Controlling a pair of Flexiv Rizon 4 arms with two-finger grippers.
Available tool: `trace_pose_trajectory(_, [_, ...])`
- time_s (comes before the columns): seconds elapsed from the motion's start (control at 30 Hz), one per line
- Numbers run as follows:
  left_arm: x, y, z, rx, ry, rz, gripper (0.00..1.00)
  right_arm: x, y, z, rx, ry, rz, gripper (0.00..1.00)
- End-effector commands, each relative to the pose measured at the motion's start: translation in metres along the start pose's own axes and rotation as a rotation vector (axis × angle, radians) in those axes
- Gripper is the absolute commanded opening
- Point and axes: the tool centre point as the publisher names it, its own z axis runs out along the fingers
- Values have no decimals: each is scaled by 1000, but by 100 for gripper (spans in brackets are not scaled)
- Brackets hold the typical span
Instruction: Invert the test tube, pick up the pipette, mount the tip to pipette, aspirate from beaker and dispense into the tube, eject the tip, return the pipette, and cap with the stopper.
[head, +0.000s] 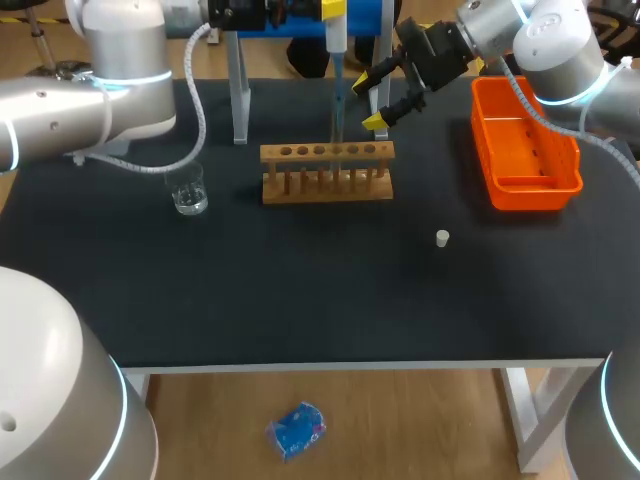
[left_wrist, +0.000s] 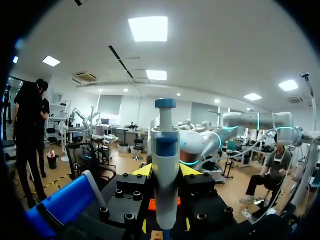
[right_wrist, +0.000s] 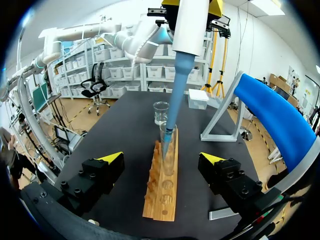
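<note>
My left gripper (head: 333, 12) is shut on the white pipette (head: 336, 40) and holds it upright over the wooden rack (head: 327, 172). The pipette's blue tip (right_wrist: 175, 85) reaches down into the mouth of a clear test tube (right_wrist: 168, 150) standing in the rack. In the left wrist view the pipette (left_wrist: 165, 165) stands between the fingers of the left gripper (left_wrist: 165, 171). My right gripper (head: 372, 100) is open just behind the rack's right end; in its own view the right gripper (right_wrist: 161, 158) straddles the rack (right_wrist: 161, 200) without touching it. A glass beaker (head: 189, 190) stands left of the rack. The white stopper (head: 442, 238) lies right of centre.
An orange bin (head: 520, 145) sits at the right side of the table. The pipette stand (head: 240, 90), with its blue top (right_wrist: 275, 120), stands at the back behind the rack. A small white box (right_wrist: 198, 98) rests near the stand's foot.
</note>
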Motion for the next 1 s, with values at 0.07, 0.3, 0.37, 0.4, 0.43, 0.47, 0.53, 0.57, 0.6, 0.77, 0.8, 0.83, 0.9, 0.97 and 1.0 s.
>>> trace_pose_trajectory(0.07, [5, 0, 1, 2, -8, 6, 0, 0, 0, 0, 2, 1, 0, 100])
trace_pose_trajectory(0.3, [7, 1, 2, 4, -8, 12, 0, 0, 0, 0, 2, 1, 0, 100])
trace_pose_trajectory(0.37, [8, 1, 2, 4, -8, 14, 0, 0, 0, 0, 2, 1, 0, 100])
trace_pose_trajectory(0.4, [8, 1, 3, 4, -8, 18, 0, 0, 0, 0, 2, 1, 0, 100])
trace_pose_trajectory(0.43, [9, 1, 3, 3, -8, 18, 0, 0, 0, 0, 2, 1, 0, 100])
trace_pose_trajectory(0.47, [9, 1, 3, 2, -9, 21, 0, 0, 0, 0, 2, 1, 0, 100])
trace_pose_trajectory(0.53, [11, 0, 3, 1, -9, 26, 0, 0, 0, 0, 2, 1, 0, 100])
trace_pose_trajectory(0.57, [11, -2, 3, 0, -10, 34, 0, 0, 0, 0, 2, 1, 0, 100])
trace_pose_trajectory(0.6, [12, -4, 3, 1, -11, 38, 0, 0, 0, 0, 2, 1, 0, 100])
trace_pose_trajectory(0.77, [13, -10, 3, -2, -11, 49, 0, 0, 0, 0, 2, 1, 0, 100])
trace_pose_trajectory(0.8, [14, -10, 3, -3, -10, 50, 0, 0, 0, 0, 2, 1, 0, 100])
trace_pose_trajectory(0.83, [14, -10, 4, -3, -9, 50, 0, 0, 0, 0, 2, 1, 0, 100])
trace_pose_trajectory(0.9, [15, -10, 4, -3, -7, 50, 0, 0, 0, 0, 2, 1, 0, 100])
trace_pose_trajectory(0.97, [16, -9, 5, -3, -6, 49, 0, 0, 0, 0, 2, 1, 0, 100])
trace_pose_trajectory(1.0, [16, -9, 5, -3, -6, 48, 0, 0, 0, 0, 2, 1, 0, 100])
